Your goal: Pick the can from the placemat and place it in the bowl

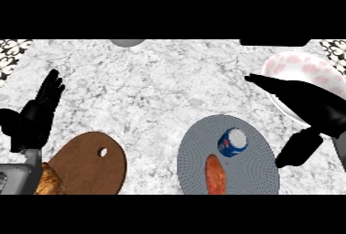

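The can (232,142) lies on the grey placemat (196,151), beside a sweet potato (215,176). My right hand (312,109) hangs spread wide and empty over the bowl (297,64). Reaching down, I could nudge the can rolling, or catch the bowl's rim.

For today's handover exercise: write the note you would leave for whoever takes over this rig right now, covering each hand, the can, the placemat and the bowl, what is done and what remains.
Left hand: open, fingers up, resting at the view's left edge, holding nothing.
Right hand: open, empty, in front of the bowl, right of the placemat.
Can: blue, on the grey placemat, beside an orange food item.
Also there: a wooden cutting board at lower left.
Done: nothing yet; the can is not grasped.
Left: grasp the can, lift it, place it in the bowl.
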Available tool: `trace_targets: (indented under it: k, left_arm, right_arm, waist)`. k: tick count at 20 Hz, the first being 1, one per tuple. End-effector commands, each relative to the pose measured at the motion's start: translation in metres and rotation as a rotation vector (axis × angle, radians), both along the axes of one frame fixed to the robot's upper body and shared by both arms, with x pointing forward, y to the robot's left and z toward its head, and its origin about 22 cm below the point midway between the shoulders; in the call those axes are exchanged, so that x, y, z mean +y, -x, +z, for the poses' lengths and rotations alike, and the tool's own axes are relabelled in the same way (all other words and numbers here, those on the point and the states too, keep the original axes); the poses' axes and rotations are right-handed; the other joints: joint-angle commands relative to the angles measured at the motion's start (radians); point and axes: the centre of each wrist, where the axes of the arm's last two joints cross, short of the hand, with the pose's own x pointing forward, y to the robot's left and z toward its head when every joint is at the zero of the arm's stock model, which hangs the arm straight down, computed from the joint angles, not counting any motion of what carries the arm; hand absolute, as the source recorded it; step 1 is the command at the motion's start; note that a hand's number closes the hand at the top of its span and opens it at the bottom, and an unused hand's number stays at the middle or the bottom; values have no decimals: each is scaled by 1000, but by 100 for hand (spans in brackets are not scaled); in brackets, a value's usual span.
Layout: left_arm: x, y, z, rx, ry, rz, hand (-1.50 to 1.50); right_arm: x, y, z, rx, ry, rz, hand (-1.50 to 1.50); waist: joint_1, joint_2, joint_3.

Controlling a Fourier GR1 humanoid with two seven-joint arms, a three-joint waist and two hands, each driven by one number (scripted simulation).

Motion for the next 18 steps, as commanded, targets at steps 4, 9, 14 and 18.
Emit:
trace_targets:
  k: [4, 9, 14, 18]
  left_arm:
    - [14, 8, 8, 9, -4, 16, 0]
    - [10, 15, -10, -3, 6, 19, 0]
    - [6, 11, -5, 2, -13, 13, 0]
    - [13, 6, 4, 2, 8, 36, 0]
  right_arm:
    - [22, -20, -18, 193, 158, 66, -150]
    - [33, -27, -54, 261, 205, 85, -150]
    - [46, -18, -63, 109, 238, 93, -150]
    - [47, -6, -62, 20, 251, 85, -150]
  waist:
    - [-9, -4, 1]
    - [-15, -3, 1]
    - [-18, -3, 2]
    - [-24, -5, 1]
